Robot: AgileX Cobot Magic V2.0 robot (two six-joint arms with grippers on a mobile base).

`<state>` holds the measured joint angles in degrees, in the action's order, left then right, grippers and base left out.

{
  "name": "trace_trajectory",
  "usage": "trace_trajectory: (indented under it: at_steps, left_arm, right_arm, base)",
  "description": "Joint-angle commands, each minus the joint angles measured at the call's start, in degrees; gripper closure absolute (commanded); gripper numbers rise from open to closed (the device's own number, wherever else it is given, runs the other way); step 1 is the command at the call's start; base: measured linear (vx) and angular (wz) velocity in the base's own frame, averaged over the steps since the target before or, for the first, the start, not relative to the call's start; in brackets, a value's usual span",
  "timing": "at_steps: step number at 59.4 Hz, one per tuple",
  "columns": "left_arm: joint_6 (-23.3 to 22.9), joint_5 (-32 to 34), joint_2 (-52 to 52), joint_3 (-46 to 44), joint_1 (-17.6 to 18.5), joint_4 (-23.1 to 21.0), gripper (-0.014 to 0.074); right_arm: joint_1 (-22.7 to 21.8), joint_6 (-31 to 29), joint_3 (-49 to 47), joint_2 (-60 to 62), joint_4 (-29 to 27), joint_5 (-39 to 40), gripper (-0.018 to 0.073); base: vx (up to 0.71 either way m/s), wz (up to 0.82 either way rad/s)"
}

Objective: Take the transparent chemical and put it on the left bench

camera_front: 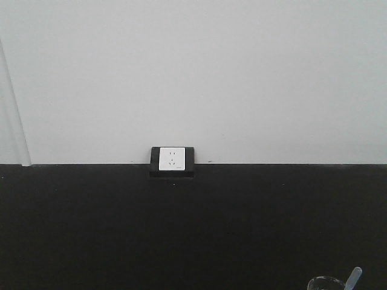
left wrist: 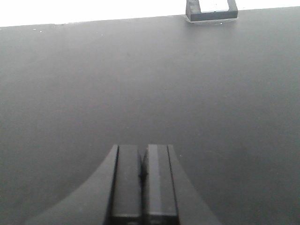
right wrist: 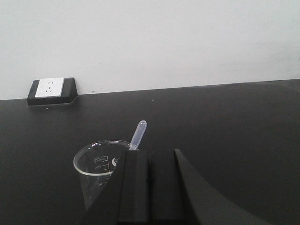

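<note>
a plain white wall (camera_front: 193, 72) stands behind a long black bench (camera_front: 181, 229), matte and dark all the way across. over on the left, the left gripper (left wrist: 143, 176) hangs over bare benchtop. its two dark fingers are pressed flat together, with only a thin seam between them and nothing in it. at the back edge, where bench meets wall, sits a white wall socket (camera_front: 172, 159) in a black box. further right, a glass beaker (right wrist: 96, 168) with printed graduation marks stands upright on the bench. the transparent dropper (right wrist: 138, 133) leans inside it, its rounded bulb end poking up past the rim and tilted to the right. its lower part is hidden behind the right gripper (right wrist: 149, 187). that gripper sits just in front of the beaker, fingers closed against each other, with no dropper visible between them.
</note>
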<state>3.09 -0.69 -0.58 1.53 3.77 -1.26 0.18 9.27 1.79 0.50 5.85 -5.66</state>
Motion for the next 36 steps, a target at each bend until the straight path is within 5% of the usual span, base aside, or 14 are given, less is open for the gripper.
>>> trace_trajectory:
  at_steps: [1,19,36]
  left_arm:
    - [-0.4,4.5,-1.1,0.9,0.1,0.0,0.0600]
    - [-0.4,4.5,-1.1,0.9,0.1,0.0,0.0600]
    - [-0.4,4.5,-1.1,0.9,0.1,0.0,0.0600]
  right_arm:
    - [-0.3,0.0,0.4,0.7,0.1,5.0,0.0567]
    - [-0.3,-1.1,-0.8,0.7,-0.3,8.7,0.0567]
    - [-0.3,-2.2,-15.6,-12.9,-1.2,10.1,0.0567]
  base:
    - [0.00,0.00]
    - [0.00,0.00]
    - [0.00,0.00]
